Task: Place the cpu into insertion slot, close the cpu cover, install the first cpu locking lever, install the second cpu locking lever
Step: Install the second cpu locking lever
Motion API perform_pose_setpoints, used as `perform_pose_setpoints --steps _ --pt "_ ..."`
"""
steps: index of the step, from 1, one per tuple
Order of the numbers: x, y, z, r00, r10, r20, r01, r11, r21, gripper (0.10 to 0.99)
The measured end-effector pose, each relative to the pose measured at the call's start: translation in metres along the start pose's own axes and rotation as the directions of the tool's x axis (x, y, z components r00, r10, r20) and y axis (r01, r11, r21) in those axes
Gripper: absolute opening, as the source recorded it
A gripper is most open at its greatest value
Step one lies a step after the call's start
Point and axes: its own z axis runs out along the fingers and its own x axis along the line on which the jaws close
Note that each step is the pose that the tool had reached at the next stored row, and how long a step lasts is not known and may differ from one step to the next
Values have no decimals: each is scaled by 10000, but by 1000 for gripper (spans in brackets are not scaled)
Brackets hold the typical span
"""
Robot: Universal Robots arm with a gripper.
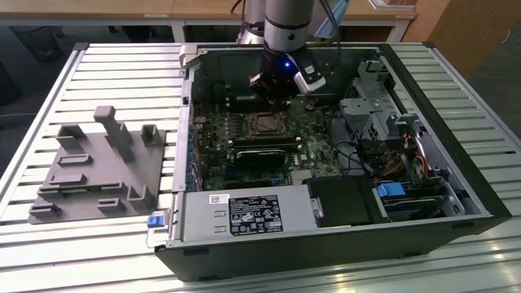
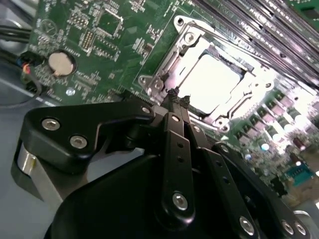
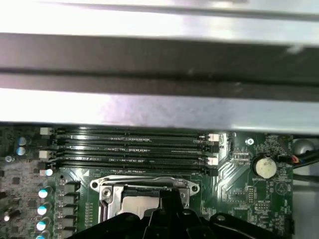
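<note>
The open case (image 1: pixel 326 159) takes up most of the table (image 1: pixel 106 73), near its far edge, with the green board (image 1: pixel 244 146) inside. The cover (image 2: pixel 172 74) is already down over the slot (image 1: pixel 265 124), and the cpu (image 2: pixel 212 82) shows through its window. The hand (image 2: pixel 178 97) hovers at the cover's edge, fingertips pressed together, pinching nothing.

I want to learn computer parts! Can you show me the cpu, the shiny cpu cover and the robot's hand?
cpu (image 2: pixel 215 85), second wrist view, middle of its pale metal face.
cpu cover (image 2: pixel 185 37), second wrist view, corner of the silvery frame.
hand (image 2: pixel 178 96), second wrist view, between its fingertips.
</note>
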Motion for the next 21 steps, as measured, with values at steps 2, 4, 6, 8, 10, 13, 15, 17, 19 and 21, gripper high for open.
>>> perform_pose_setpoints --steps 2,4,6,8,10,13,15,17,19,21 --pt "-2 2 -78 10000 1 2 -1 10000 -30 106" --pt "-2 -7 -107 10000 0 2 0 10000 -36 106" --pt "-2 -38 -110 10000 1 0 -1 10000 -34 106" --pt "0 -94 -114 10000 2 1 -2 10000 -35 106" --pt "3 -156 -118 10000 0 0 0 10000 -40 106" --pt "6 -240 -123 10000 1 2 -1 10000 -82 106" --pt "7 -273 -125 10000 7 2 -7 9996 -275 106" --pt "8 -302 -127 10000 12 -5 -12 9987 -516 106" --pt "8 -342 -128 10000 15 -4 -15 9977 -684 106" --pt "9 -397 -128 10000 17 -2 -17 9972 -741 106"
